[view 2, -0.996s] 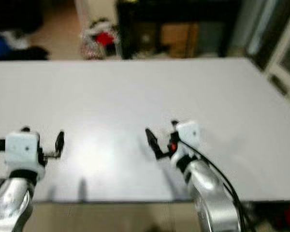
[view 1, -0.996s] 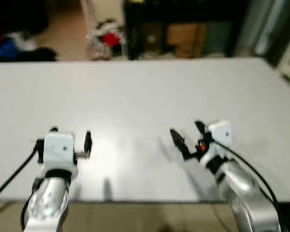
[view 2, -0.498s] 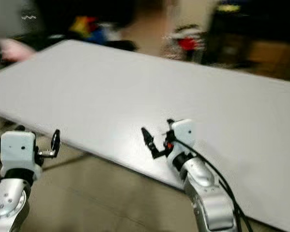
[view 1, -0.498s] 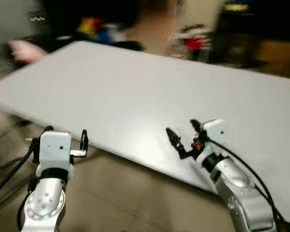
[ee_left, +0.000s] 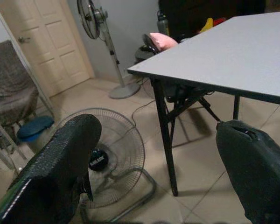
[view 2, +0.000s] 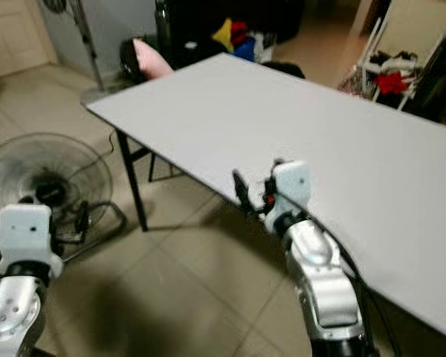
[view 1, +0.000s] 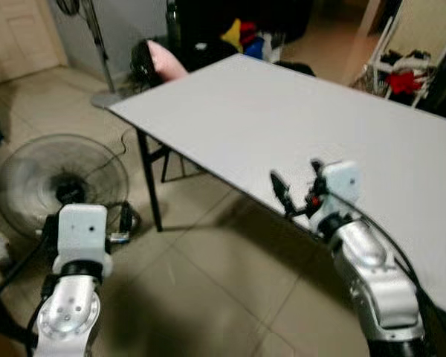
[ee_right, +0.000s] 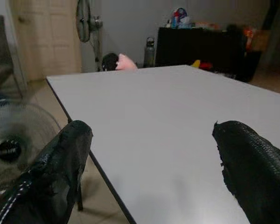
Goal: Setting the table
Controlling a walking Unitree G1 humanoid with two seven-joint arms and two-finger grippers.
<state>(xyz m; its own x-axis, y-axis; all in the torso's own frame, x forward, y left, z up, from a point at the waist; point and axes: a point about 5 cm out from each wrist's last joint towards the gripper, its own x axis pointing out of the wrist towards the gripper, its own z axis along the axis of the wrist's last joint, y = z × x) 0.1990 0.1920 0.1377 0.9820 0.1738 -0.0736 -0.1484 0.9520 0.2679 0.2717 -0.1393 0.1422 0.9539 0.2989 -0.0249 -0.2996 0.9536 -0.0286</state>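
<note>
Left eye view, white table, floor fan on tiles, both end effectors spread.

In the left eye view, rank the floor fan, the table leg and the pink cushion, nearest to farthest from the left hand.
From the left hand:
1. Floor fan, lying on the tiles just beyond it.
2. Table leg, under the table's near corner, toward the robot's right.
3. Pink cushion, past the table's far corner.

We see even, soft indoor light. The white table shines palest, without hard glare. A faint shadow lies on the tiled floor under its near edge. The far room sinks dark. The close fingers blur.
</note>
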